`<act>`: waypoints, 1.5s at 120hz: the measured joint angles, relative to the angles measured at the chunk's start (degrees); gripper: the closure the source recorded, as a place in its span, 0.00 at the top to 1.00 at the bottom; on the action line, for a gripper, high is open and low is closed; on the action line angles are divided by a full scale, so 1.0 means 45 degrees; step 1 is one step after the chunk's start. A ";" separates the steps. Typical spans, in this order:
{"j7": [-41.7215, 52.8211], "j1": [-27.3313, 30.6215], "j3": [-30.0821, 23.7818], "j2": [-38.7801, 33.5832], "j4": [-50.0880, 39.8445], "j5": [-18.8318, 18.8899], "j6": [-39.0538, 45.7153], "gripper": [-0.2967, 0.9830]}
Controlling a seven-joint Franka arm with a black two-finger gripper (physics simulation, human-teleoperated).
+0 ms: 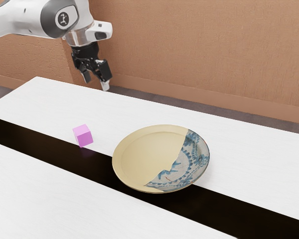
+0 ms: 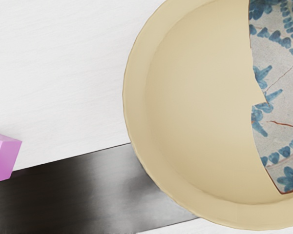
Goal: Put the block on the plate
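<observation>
The fingers (image 1: 105, 72) stand apart, grasping nothing, raised high over the counter (image 1: 40, 99); the pink block (image 1: 83, 136) lies well below them, at the edge of the dark stripe (image 1: 40, 143), on the exterior view's left of the plate (image 1: 147, 154) and clear of its rim; being cubic, it offers no long axis; descent and centring probably matter most.

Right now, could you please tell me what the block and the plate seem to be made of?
Block: perhaps plastic or painted wood, since its pink faces look even and grainless. Plate: likely glazed ceramic, given the blue-painted section with fine cracks.
</observation>
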 joint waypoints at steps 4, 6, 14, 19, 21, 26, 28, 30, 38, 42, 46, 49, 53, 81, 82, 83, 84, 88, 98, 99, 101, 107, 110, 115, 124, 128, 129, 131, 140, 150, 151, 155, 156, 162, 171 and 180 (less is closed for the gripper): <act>0.0010 0.0001 0.0000 -0.0001 0.0002 0.0005 -0.0008 0.77; 0.0015 0.0002 0.0000 0.0004 0.0003 0.0008 -0.0011 0.77; 0.0034 -0.0002 0.0000 0.0006 0.0004 0.0014 -0.0022 0.77; 0.0044 -0.0007 0.0003 0.0002 0.0004 0.0017 -0.0032 0.77; 0.0047 -0.0011 0.0007 0.0003 0.0002 0.0018 -0.0037 0.77; 0.0053 -0.0021 0.0023 0.0004 -0.0029 0.0017 -0.0056 0.77; 0.0055 -0.0020 0.0027 0.0002 -0.0056 0.0015 -0.0069 0.77; 0.0055 -0.0017 0.0030 -0.0011 -0.0087 0.0014 -0.0100 0.77; 0.0054 0.0004 0.0081 -0.0160 -0.0475 0.0011 -0.0218 0.77; 0.0055 0.0034 0.0112 -0.0254 -0.0728 0.0014 -0.0266 0.77; 0.0062 0.0078 0.0137 -0.0309 -0.0915 0.0021 -0.0311 0.77; 0.0070 0.0097 0.0171 -0.0334 -0.1069 0.0061 -0.0350 0.77; 0.0110 0.0066 0.0278 -0.0342 -0.1261 0.0166 -0.0403 0.77; 0.1683 0.0246 0.1193 0.0657 -0.1559 0.0810 0.0130 0.77; 0.1766 0.0261 0.1232 0.0708 -0.1557 0.0820 0.0169 0.77; 0.1852 0.0277 0.1268 0.0763 -0.1551 0.0829 0.0209 0.77; 0.1936 0.0296 0.1299 0.0810 -0.1547 0.0838 0.0248 0.77; 0.2282 0.0427 0.1384 0.1002 -0.1529 0.0867 0.0428 0.77; 0.3128 0.0849 0.1463 0.1520 -0.1480 0.0917 0.0984 0.77; 0.3209 0.0892 0.1466 0.1570 -0.1477 0.0920 0.1055 0.77; 0.3367 0.0978 0.1471 0.1667 -0.1473 0.0926 0.1196 0.77; 0.3831 0.1214 0.1479 0.1979 -0.1460 0.0943 0.1600 0.77; 0.4069 0.1293 0.1481 0.2111 -0.1441 0.0950 0.1768 0.77; 0.4457 0.1406 0.1483 0.2377 -0.1322 0.0957 0.2006 0.77; 0.5127 0.1541 0.1482 0.3038 -0.0924 0.0943 0.2330 0.77; 0.5411 0.1599 0.1479 0.3357 -0.0663 0.0938 0.2443 0.77; 0.5482 0.1629 0.1468 0.3456 -0.0571 0.0935 0.2469 0.77; 0.5621 0.1688 0.1451 0.3637 -0.0407 0.0931 0.2516 0.77; 0.6205 0.1869 0.1403 0.4221 0.0057 0.0910 0.2689 0.77; 0.6780 0.2273 0.1232 0.4780 0.0415 0.0880 0.2820 0.77; 0.6833 0.2358 0.1175 0.4845 0.0470 0.0878 0.2830 0.77; 0.7040 0.2741 0.0904 0.5148 0.0742 0.0870 0.2868 0.77; 0.7090 0.2850 0.0823 0.5241 0.0829 0.0868 0.2876 0.77; 0.7375 0.3384 0.0396 0.5742 0.1269 0.0857 0.2920 0.77; 0.7750 0.3665 0.0185 0.6160 0.1542 0.0739 0.3002 0.77; 0.8064 0.3742 0.0144 0.6413 0.1639 0.0603 0.3142 0.77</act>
